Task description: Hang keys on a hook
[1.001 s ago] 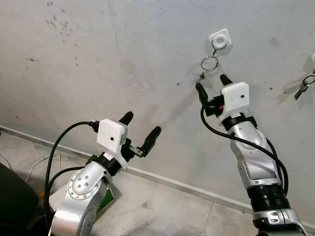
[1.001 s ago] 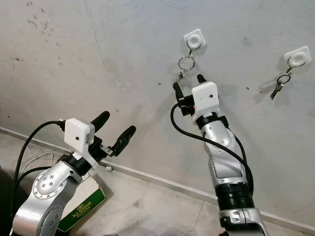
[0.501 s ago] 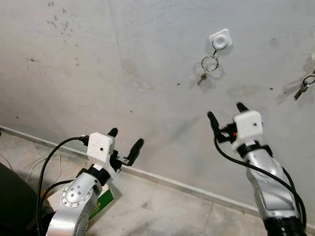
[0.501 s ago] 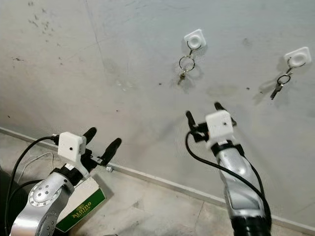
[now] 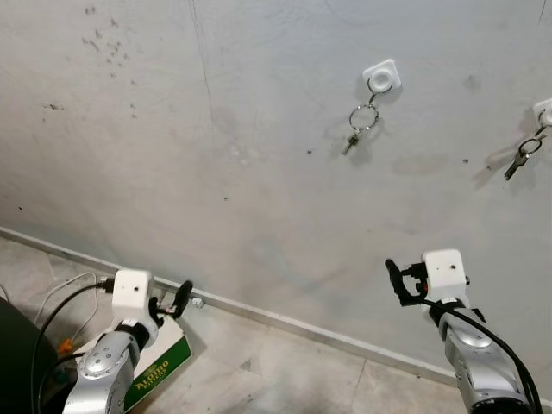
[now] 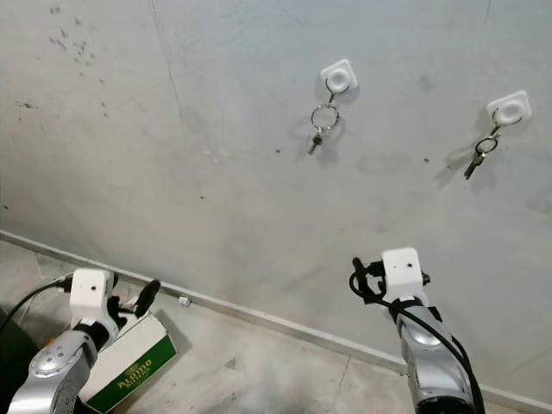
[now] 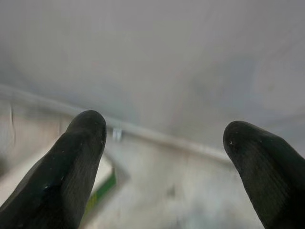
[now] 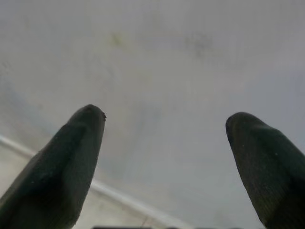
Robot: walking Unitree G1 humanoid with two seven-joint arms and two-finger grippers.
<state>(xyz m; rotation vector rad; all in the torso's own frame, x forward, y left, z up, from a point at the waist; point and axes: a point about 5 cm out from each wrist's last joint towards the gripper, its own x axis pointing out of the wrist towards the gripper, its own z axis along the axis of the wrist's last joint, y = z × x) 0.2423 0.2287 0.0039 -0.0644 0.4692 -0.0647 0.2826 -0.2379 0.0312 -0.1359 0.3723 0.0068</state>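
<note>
Black fingers stand wide apart on both arms, nothing between them. The right gripper (image 5: 412,278) sits low against the grey plaster wall (image 5: 259,129), well below the hooks, its white camera block facing outward atop the silver forearm. The left gripper (image 6: 138,302) is lower still, near the floor, its fingers pointing toward the skirting strip (image 5: 285,317).

From the right wrist, the two dark fingertips (image 8: 81,143) frame bare wall with a pale line of skirting at the base. From the left wrist, the fingertips (image 7: 78,148) frame the same wall, the skirting, a small metal fitting on it and the corner of a green-and-white box (image 7: 102,188) on the floor; none of the hooks or keys fall within either of these close looks.

Higher up, the head views take in the task's things. A key ring with a small key (image 5: 360,122) hangs from a white square hook (image 5: 380,76) stuck to the wall, well apart from the right gripper. Off to the right a second white hook (image 6: 508,107) carries another ring with keys (image 6: 477,155).

The wall is rough, stained and cracked, with dark specks at upper left. Below it lies a concrete floor (image 5: 285,371), with the green box (image 6: 129,366) printed with lettering beside the left arm and a white cable (image 5: 65,289) curling near the skirting.
</note>
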